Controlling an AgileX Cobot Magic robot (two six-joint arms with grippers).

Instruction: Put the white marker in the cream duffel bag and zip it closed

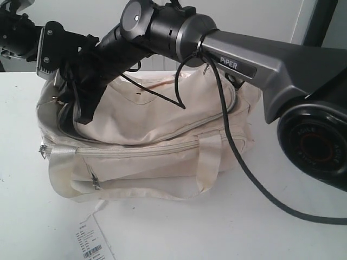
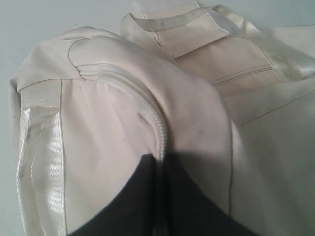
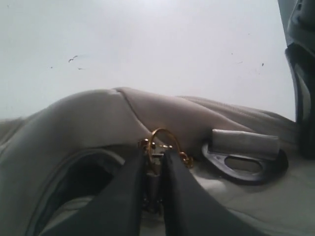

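The cream duffel bag (image 1: 162,124) is coloured pale cream throughout, with shinier cream strap handles (image 1: 209,162). Its zip pull (image 3: 160,145) is ringed in gold. The table (image 1: 271,233) is white. The near paper tag (image 1: 93,242) is white, printed with black barcode stripes.

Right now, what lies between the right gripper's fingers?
The zipper pull of the cream duffel bag, with its gold ring, pinched in the right gripper; the right wrist view shows it.

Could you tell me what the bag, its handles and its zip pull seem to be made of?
The bag looks like soft matte cloth, perhaps canvas: it creases and sags. The handles look like satin-like webbing, with a sheen. The zip pull is probably metal, glinting gold.
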